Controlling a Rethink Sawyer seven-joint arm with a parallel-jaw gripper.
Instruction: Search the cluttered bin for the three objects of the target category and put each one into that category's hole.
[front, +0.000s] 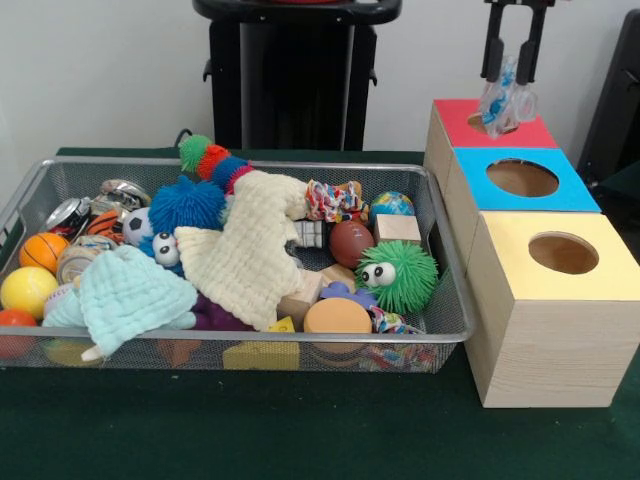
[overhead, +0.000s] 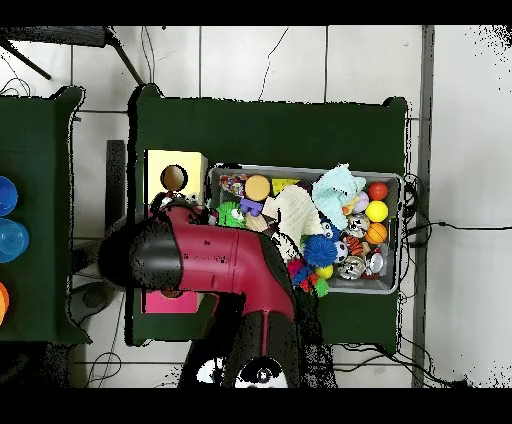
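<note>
My gripper (front: 508, 78) hangs from the top edge at the right, shut on a small clear water bottle (front: 503, 102) with a blue-and-white label. The bottle hangs upright over the red-topped box (front: 455, 118), its lower end at the hole (front: 476, 122), which it mostly hides. The wire mesh bin (front: 240, 162) sits to the left, full of toys and cloths. No other bottle shows in the bin. In the overhead view my red arm (overhead: 225, 262) covers the gripper and most of the red box (overhead: 170, 301); the bin (overhead: 392, 178) lies to its right.
A blue-topped box (front: 523, 180) and a yellow-topped box (front: 563, 253) stand in a row in front of the red one. Shiny cans (front: 70, 212) lie at the bin's left end, with balls and a mint cloth; a green fuzzy toy (front: 398, 275) is at the right end.
</note>
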